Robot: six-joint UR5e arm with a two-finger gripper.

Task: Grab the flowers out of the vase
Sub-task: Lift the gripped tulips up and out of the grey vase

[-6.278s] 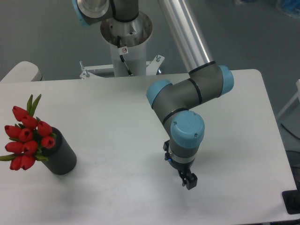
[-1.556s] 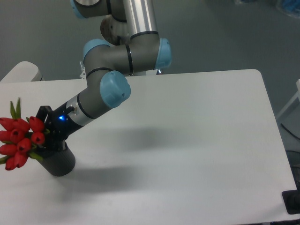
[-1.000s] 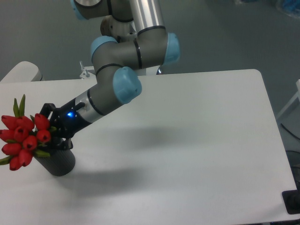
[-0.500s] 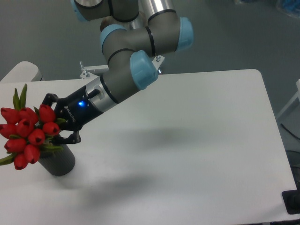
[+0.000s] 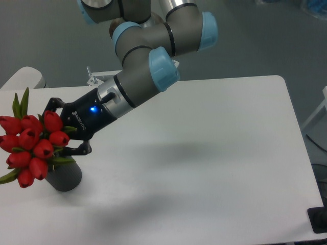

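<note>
Your tool (image 5: 65, 137) is clamped on the flowers (image 5: 31, 148) just above the vase (image 5: 64, 176) at the worktop (image 5: 204, 153) left edge; hidden stems may snag the rim and tip it

red tulip bunch (image 5: 31, 145) tilted left, above dark cylindrical vase (image 5: 64, 176)

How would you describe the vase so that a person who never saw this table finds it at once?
Look at the near left corner of the white table. Under the red tulip bunch held by the hand stands the vase, the only dark grey cylinder there.
</note>
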